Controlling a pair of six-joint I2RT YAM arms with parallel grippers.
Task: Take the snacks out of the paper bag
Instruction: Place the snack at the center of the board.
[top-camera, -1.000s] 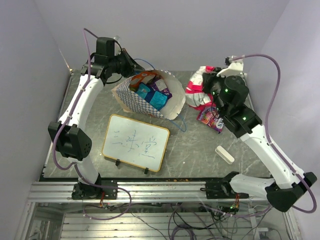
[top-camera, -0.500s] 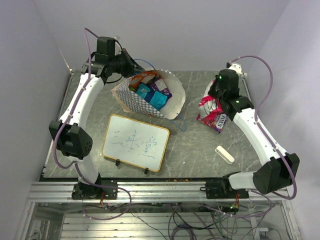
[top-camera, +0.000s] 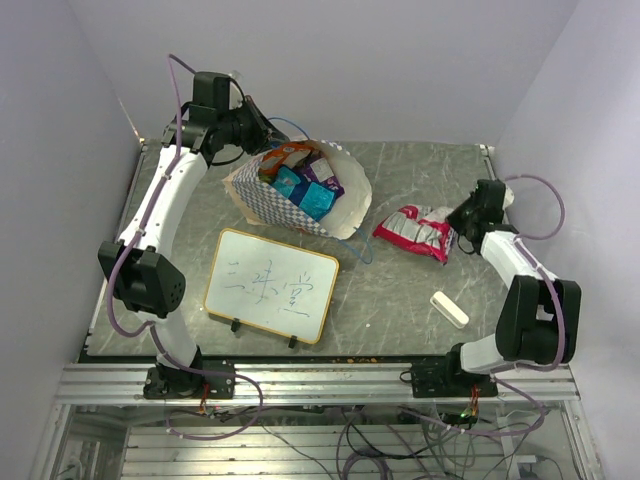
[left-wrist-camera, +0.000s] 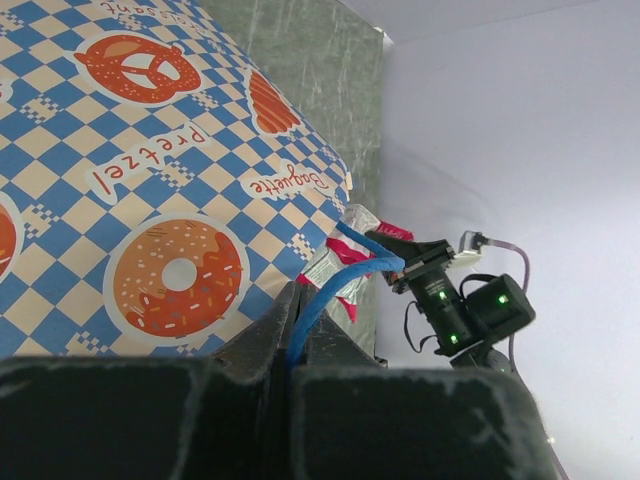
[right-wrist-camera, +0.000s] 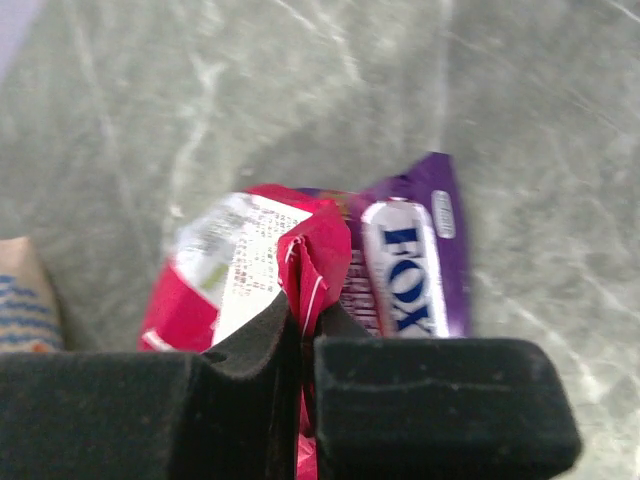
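The left end effector (left-wrist-camera: 290, 350) was clamped together on a blue cord handle (left-wrist-camera: 345, 283) of the paper bag (top-camera: 268, 197). The bag sat tilted at the rear left of the table (top-camera: 410, 165), its mouth open toward the right. An orange packet (top-camera: 288, 155) and teal packets (top-camera: 305, 196) showed in the opening. Whatever lay deeper was hidden by the bag wall.

In the left wrist view the finger bodies filled the bottom of the frame, and the chequered bag side was cut off at the left and top.

The right end effector (right-wrist-camera: 298, 330) was closed on a folded edge of a red-and-white packet (top-camera: 412, 229). That packet lay on the table, apart from the bag. A purple packet (right-wrist-camera: 408, 262) marked FOX lay partly beneath it, mostly covered. The print on the red-and-white packet was blurred.

Bare table separated the bag from these two packets. The whiteboard (top-camera: 272, 285) stood just in front of the bag. The white eraser (top-camera: 449, 309) lay near the front right edge. The right arm was folded close to the right table edge.
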